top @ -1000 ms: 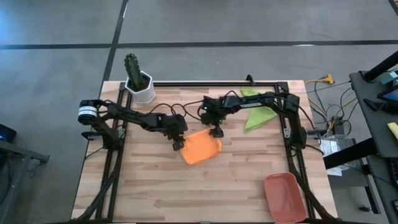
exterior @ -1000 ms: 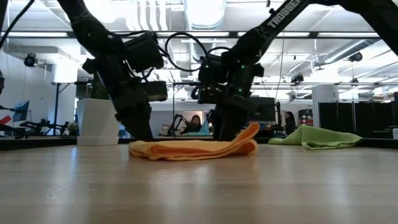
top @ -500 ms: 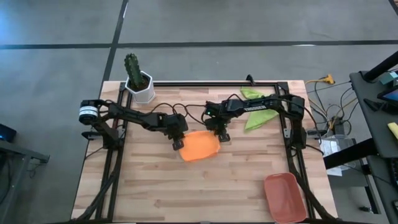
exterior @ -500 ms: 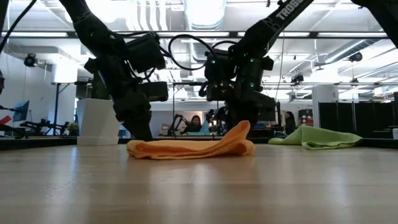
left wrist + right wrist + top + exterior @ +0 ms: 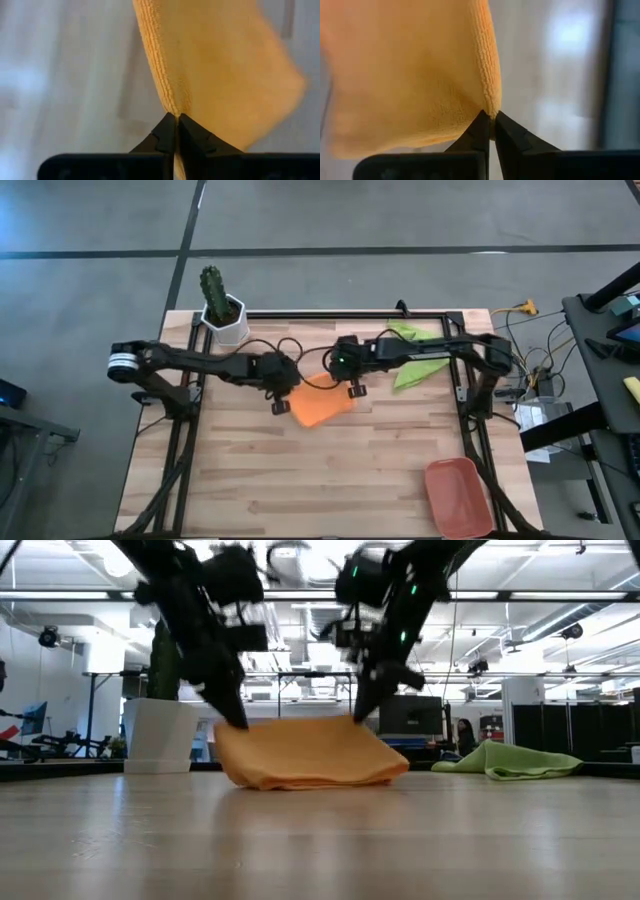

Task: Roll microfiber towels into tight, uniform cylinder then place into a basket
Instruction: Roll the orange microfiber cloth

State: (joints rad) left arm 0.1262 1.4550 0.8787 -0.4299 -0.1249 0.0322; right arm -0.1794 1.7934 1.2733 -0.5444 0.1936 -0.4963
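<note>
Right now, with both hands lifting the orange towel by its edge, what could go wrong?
1. The left hand and right hand each pinch only a thin bit of the orange towel's edge; a tug could pull it free.
2. Its lower edge rests on the table, so moving it sideways may drag and bunch it, spoiling an even roll.
3. The green towel lies beside the right arm, which could snag it.

The orange towel (image 5: 210, 65) is showing a soft, matt cloth with a fine looped pile and a nubbly edge. The left gripper (image 5: 176, 120) and right gripper (image 5: 489, 117), pinching it, are looking like smooth, matt dark plastic. The table (image 5: 300, 470) is showing pale, lightly sheened wood planks.
</note>
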